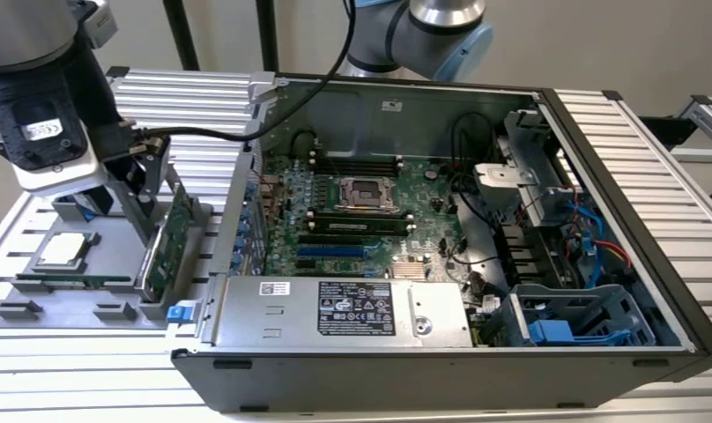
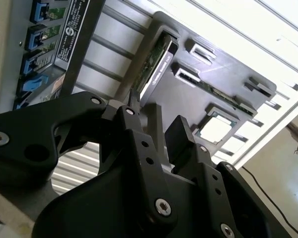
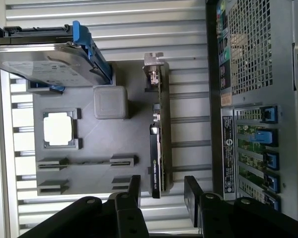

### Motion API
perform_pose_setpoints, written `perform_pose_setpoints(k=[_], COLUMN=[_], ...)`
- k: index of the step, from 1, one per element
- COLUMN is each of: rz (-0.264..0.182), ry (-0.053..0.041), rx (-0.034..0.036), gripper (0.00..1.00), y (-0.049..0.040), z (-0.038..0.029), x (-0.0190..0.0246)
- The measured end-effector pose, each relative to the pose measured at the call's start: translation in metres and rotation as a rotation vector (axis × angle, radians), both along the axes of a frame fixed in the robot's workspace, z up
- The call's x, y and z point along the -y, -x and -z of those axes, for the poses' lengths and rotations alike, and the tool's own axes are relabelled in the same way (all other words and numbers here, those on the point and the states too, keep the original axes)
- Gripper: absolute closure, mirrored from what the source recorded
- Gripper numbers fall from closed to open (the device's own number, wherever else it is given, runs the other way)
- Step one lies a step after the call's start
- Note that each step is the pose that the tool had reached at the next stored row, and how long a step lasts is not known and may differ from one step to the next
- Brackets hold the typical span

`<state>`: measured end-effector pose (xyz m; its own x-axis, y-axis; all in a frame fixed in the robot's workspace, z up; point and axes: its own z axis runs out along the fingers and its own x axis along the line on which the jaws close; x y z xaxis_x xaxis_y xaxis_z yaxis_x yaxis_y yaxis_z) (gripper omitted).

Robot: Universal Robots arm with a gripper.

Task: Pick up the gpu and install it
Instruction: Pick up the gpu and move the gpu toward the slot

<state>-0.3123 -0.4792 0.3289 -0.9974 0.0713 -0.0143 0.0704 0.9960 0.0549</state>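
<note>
Fingers [image 3: 134,186] spread wide astride the upright gpu [image 3: 156,148], hard drive [image 3: 44,62] in first wrist view, motherboard [image 1: 356,216] in exterior view

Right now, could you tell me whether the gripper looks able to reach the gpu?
Probably yes: the open gripper hangs over the gpu, which stands on edge in the gray tray, with nothing between them.

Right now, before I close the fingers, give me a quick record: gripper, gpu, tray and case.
gripper: open, one finger on each side of the gpu's end in the first wrist view
gpu: standing on edge in the grey tray, not lifted
contact: cannot tell
tray also holds: processor chip, hard drive with blue rails
computer case: open, to the exterior view's right of the tray
</note>
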Motion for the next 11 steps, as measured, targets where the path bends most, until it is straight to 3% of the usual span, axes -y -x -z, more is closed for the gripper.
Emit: perform_pose_setpoints(k=[11], rz=[0.0], ry=[0.0001], rx=[-0.0002], gripper=[0.0], y=[0.0], z=[0.0042], x=[0.0])
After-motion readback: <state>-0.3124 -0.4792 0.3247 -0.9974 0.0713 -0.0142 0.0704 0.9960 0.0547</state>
